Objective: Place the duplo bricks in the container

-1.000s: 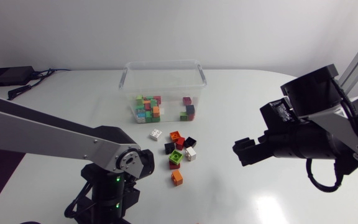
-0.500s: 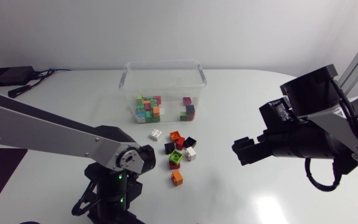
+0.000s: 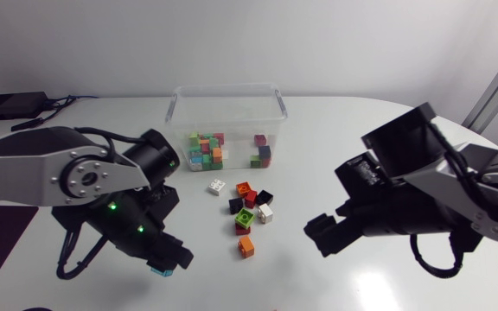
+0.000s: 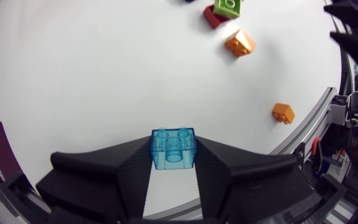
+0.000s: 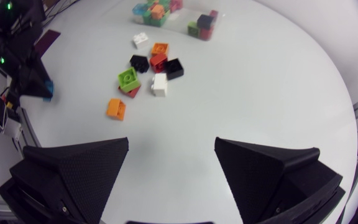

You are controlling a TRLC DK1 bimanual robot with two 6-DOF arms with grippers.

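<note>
Shows left gripper (image 3: 168,262) swung up from the table's near edge, clamping a translucent blue brick (image 4: 173,149); shows right gripper (image 5: 171,146) shifted closer to the loose bricks (image 3: 245,217).

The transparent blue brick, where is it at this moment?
The transparent blue brick is clamped in the left gripper, at the left of the head view, left of the loose orange brick and far from the container.

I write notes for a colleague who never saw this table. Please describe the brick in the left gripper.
Look at the left arm, in front of the container. The left gripper is shut on the blue brick. It is see-through light blue; the loose bricks nearby are opaque.
</note>
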